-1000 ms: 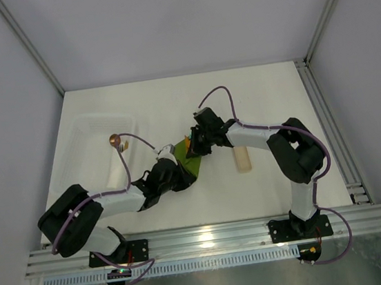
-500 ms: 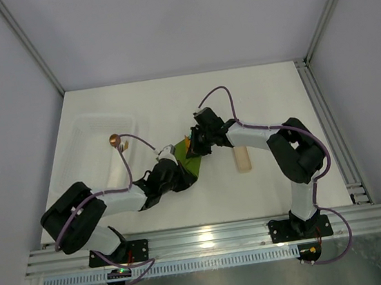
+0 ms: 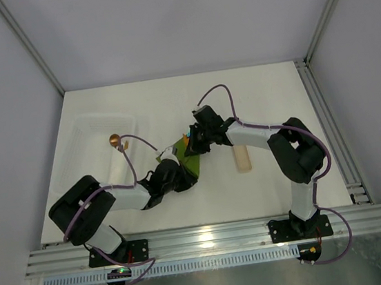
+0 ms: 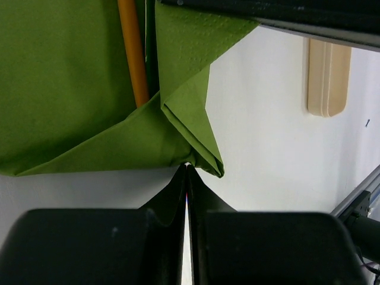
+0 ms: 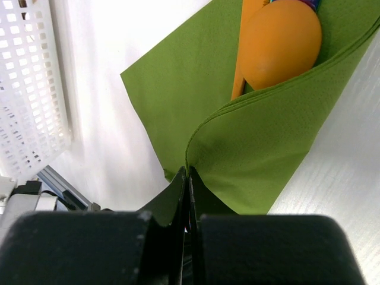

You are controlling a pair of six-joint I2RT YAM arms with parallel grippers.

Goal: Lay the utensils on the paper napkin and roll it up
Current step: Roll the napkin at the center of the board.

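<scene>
Rolling the paper napkin (image 4: 65, 77) tidily will, I judge, depend on the two arms moving as one. The left gripper (image 4: 187, 173) has its fingers pressed together on a folded corner of the sheet. The right gripper (image 5: 189, 176) pinches the edge of a flap lifted over the orange spoon (image 5: 279, 41). An uneven pull could tear the thin paper or let the utensils slide out of the fold (the spoon's bowl lies right at the open end). Carrying the flap low across the handles while holding the near corner taut seems the safer way. The napkin lies on the table (image 3: 268, 98) between the two wrists. The left wrist view shows the orange handle running under the fold, and a beige wooden piece (image 4: 326, 74) well apart from the napkin. The right wrist view shows the spoon bowl, a sliver of the iridescent utensil (image 5: 313, 3) behind it, and the white perforated tray (image 5: 35, 77). Only the top view shows a copper-coloured round-headed item (image 3: 114, 139) lying in that tray.
</scene>
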